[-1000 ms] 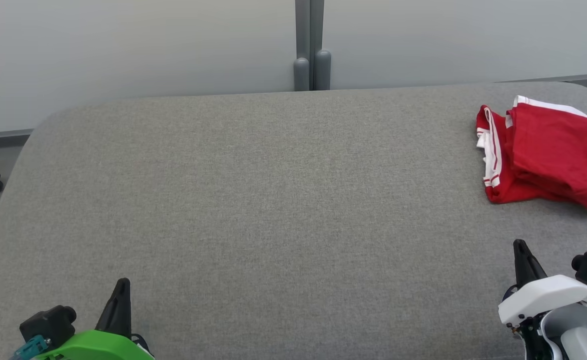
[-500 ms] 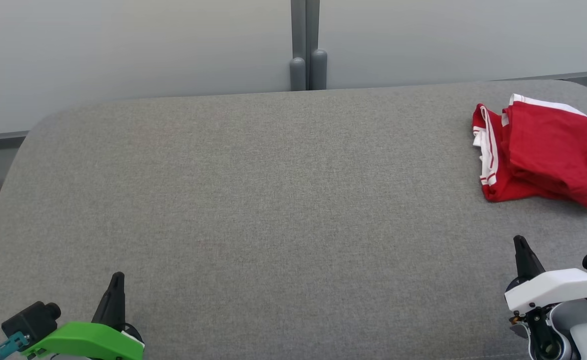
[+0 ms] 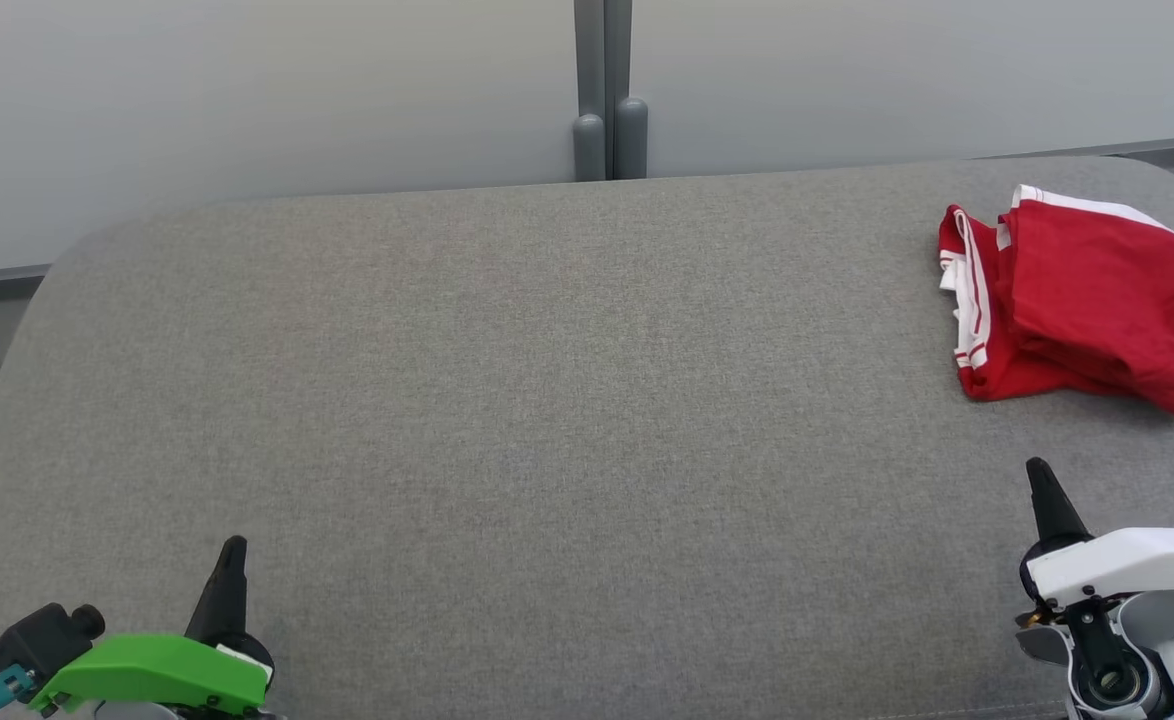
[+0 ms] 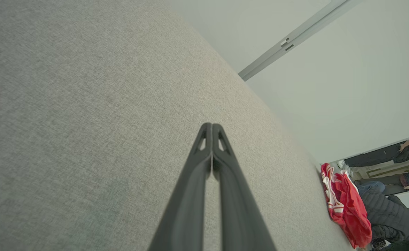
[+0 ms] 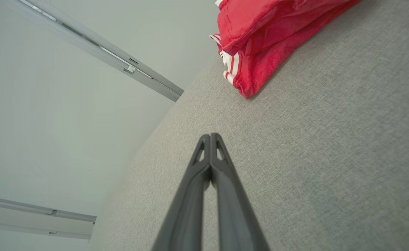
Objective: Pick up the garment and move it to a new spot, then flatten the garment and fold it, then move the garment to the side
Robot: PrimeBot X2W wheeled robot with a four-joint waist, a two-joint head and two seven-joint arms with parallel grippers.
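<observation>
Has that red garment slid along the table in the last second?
No. The garment sits a touch further left in the head view, but so does the post behind the table: the camera turned, the garment stayed put.

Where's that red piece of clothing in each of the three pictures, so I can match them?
Head view: the red garment is at the far right, above middle.
Left wrist view: the red garment is at the lower right.
Right wrist view: the red garment is at the top, right of middle.
Shared landmark: the grey fabric table it lies on.
</observation>
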